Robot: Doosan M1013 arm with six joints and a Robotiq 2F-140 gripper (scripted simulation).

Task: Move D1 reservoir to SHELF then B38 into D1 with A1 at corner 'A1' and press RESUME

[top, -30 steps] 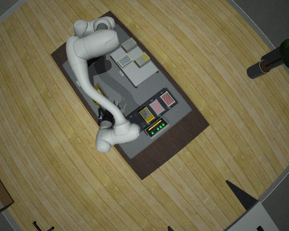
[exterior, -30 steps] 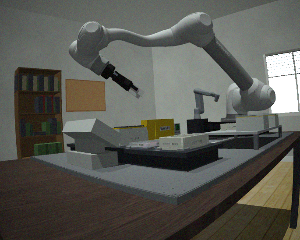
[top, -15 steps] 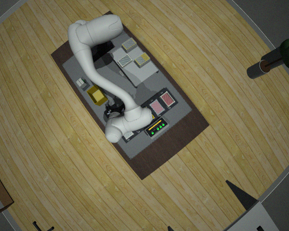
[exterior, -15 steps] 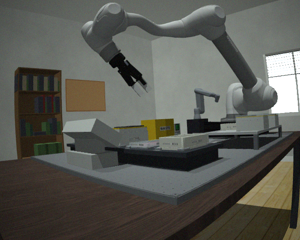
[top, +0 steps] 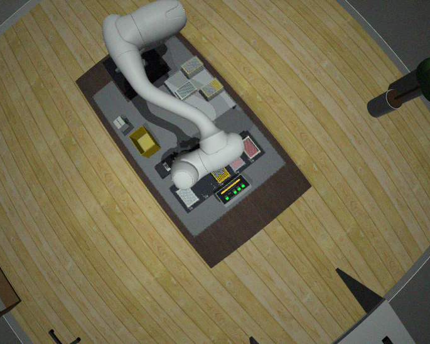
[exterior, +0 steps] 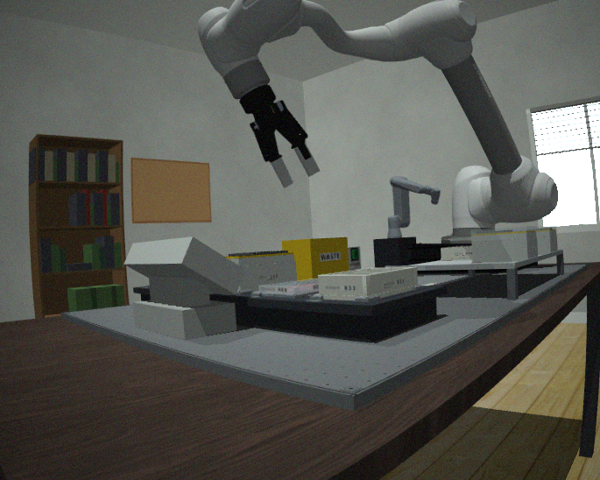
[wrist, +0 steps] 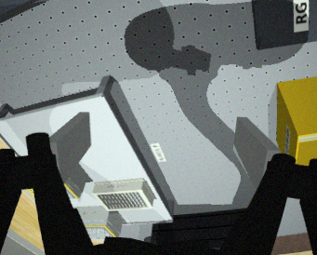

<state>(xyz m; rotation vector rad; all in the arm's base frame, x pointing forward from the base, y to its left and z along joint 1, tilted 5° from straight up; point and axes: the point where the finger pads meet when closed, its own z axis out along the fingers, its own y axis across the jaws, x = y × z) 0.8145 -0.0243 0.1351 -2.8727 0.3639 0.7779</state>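
The white arm (exterior: 403, 31) is arching from its base at the far right of the table (exterior: 82, 392) over the grey deck mat (exterior: 310, 361), its wrist hanging high above the middle of the bench. The labware shelf (exterior: 496, 264) is standing at the far right on short legs, carrying three items in the top view, among them a grey-topped reservoir (top: 185, 90) beside two yellow-rimmed ones. On the near black deck (exterior: 341, 309), reservoir R33 (exterior: 367, 282) is sitting flat at the right end of the row as the exterior view shows it, label facing the camera. In the top view it is the red item at the end of the row, with a pink plate, a yellow tip rack (top: 221, 174) and a white plate further along. The panel (top: 232, 189) is showing an amber strip and green lights. A yellow waste bin (exterior: 315, 255) is standing behind the deck, and the regrip nest RG (wrist: 288, 14) is lying near it. The gripper (exterior: 294, 172) is hanging tilted in the air well above the deck, jaws parted fairly wide with nothing between them.
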